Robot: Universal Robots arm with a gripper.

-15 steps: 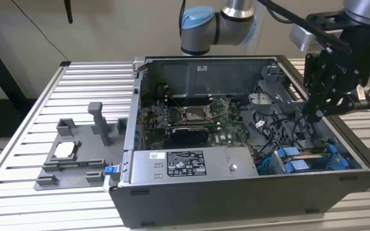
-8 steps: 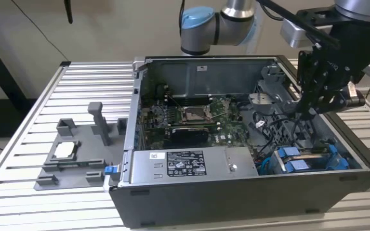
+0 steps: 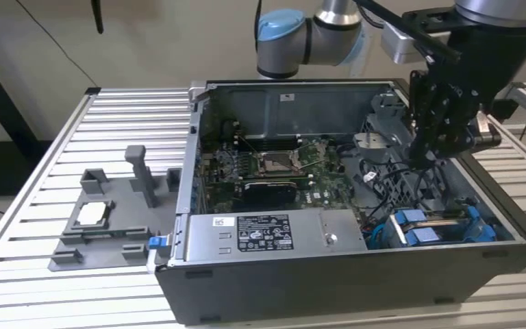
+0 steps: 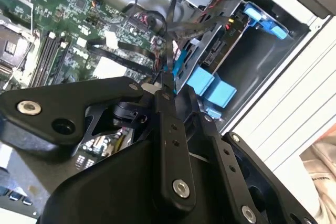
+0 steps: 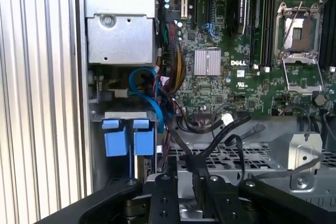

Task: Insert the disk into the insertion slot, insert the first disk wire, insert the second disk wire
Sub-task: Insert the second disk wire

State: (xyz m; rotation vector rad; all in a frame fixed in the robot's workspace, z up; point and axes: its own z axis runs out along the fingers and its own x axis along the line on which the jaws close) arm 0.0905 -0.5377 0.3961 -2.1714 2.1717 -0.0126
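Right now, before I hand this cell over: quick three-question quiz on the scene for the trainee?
1. True or false: the computer case lies with its side open, the motherboard exposed.
2. Where does the claw hang? A) over the power supply B) over the case's end holding the blue-framed disk C) outside the case.
3. In the exterior view, on which side of the case stands the grey fixture?
Key: 1 true; 2 B; 3 the exterior view's left.
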